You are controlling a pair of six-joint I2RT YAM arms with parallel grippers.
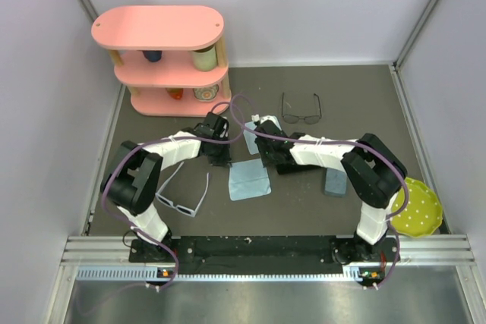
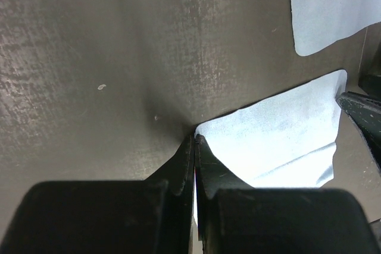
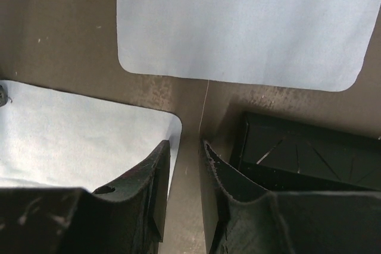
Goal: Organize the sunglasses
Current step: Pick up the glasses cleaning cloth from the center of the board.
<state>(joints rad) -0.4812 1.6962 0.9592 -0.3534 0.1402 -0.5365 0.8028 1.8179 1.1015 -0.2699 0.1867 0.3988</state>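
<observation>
Black left gripper [image 2: 195, 141], left wrist view: jaws pressed together, tips down on the grey mat [image 2: 89, 40], right at the corner of a light blue cloth [image 2: 280, 141]. Whether that corner is nipped between them I cannot tell. A second cloth [image 2: 333, 4], up and right of my tips, is cut off by the frame edge.

Right wrist view: right gripper [image 3: 186, 159] stands a narrow gap apart, with only mat and a cloth's edge between the fingers and nothing held. One cloth lies mostly left of the tips, the other ahead. A black case [image 3: 309, 147] sits just right, partly hidden behind my finger.

Top view: only here do the sunglasses appear. White-framed pair [image 1: 182, 196] lies behind and left of my left gripper. Wire-framed pair [image 1: 301, 111] lies ahead of the right gripper, apart from it. Both grippers' tips are hard to make out under the wrists.
</observation>
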